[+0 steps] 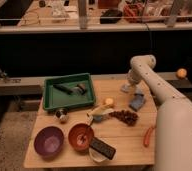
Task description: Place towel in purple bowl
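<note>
The purple bowl (49,141) stands at the front left of the wooden table (124,145), with the orange-red bowl (81,136) just to its right. The towel (137,102) is a small blue-grey bundle lying on the table at the back right. My gripper (127,88) points down at the table's back right, just left of and behind the towel, close to it. The white arm (154,85) reaches in from the lower right and bends over at its elbow. The gripper holds nothing that I can see.
A green tray (49,102) with a dark tool and a can sits at the back left. A small can (63,116), a banana (100,113), a dark red cluster (124,117), a red pepper (149,136) and a black remote on a white dish (103,148) lie between.
</note>
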{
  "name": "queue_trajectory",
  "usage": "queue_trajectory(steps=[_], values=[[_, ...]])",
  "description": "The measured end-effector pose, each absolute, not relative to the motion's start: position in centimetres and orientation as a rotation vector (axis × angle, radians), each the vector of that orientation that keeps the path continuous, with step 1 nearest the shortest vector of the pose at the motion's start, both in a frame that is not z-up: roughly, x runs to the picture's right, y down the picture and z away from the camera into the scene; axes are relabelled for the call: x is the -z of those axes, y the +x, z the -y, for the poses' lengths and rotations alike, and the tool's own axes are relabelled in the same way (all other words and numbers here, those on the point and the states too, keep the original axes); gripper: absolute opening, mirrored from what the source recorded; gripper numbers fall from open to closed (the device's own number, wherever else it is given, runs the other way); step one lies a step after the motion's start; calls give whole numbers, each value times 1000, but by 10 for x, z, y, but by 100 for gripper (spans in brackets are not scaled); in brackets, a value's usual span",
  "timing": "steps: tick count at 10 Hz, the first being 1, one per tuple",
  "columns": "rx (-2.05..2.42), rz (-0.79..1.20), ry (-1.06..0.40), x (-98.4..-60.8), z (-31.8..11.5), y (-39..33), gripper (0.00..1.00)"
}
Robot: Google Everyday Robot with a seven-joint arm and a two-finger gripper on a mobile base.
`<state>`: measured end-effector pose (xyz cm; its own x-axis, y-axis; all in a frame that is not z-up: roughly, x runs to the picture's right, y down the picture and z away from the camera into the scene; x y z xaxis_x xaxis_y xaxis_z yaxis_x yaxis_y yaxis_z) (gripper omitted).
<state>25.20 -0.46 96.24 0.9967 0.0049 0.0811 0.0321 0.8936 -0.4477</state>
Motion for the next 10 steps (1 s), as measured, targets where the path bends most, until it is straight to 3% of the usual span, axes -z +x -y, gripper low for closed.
queue_trajectory(steps=[10], values=[[-206,84,-491,-984,10,274,80]])
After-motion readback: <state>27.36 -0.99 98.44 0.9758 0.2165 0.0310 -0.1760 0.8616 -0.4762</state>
